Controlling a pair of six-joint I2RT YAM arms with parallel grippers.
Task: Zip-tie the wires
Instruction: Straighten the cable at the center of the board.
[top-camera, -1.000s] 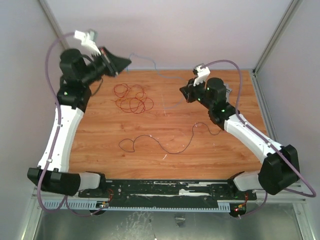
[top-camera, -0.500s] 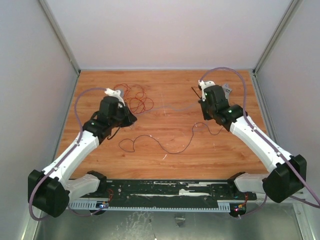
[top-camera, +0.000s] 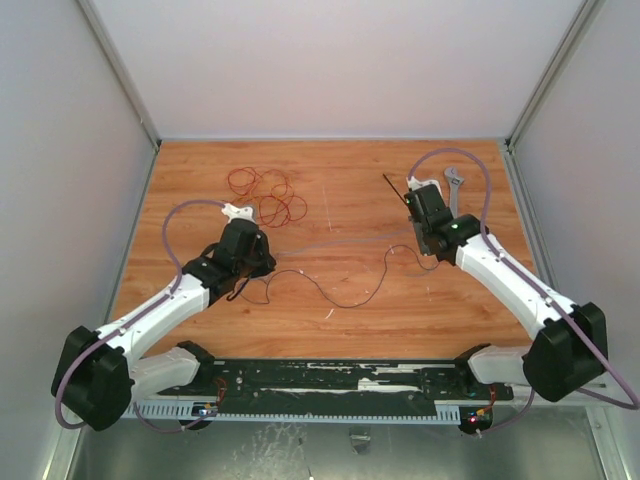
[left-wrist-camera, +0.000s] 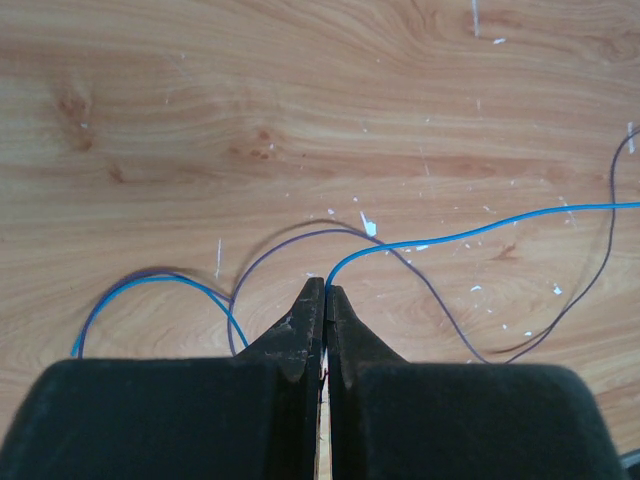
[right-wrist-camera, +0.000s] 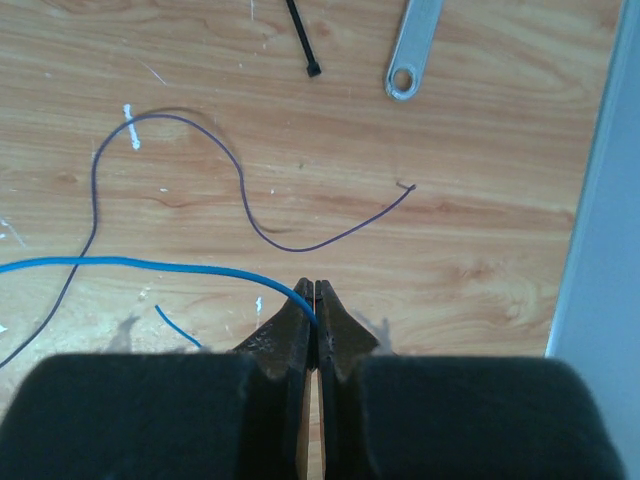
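The red wires (top-camera: 266, 196) lie in a loose tangle at the back left of the table. A thin dark purple wire (top-camera: 330, 291) loops across the middle; it also shows in the left wrist view (left-wrist-camera: 440, 305) and the right wrist view (right-wrist-camera: 240, 190). A thin blue wire (top-camera: 340, 243) runs between my two grippers. My left gripper (top-camera: 256, 264) is shut on one end of it (left-wrist-camera: 420, 243), low over the table. My right gripper (top-camera: 428, 240) is shut on the other end (right-wrist-camera: 150, 265). The black zip tie (top-camera: 393, 188) lies beyond the right gripper, also in the right wrist view (right-wrist-camera: 301, 38).
A silver wrench (top-camera: 455, 186) lies at the back right beside the zip tie; its handle shows in the right wrist view (right-wrist-camera: 412, 50). Grey walls close the table on three sides, and the right wall is near my right gripper (right-wrist-camera: 600, 200).
Both arms have come down from a raised pose to just above the table. The left gripper swung from the back left corner toward the middle. The blue wire stays held between them.
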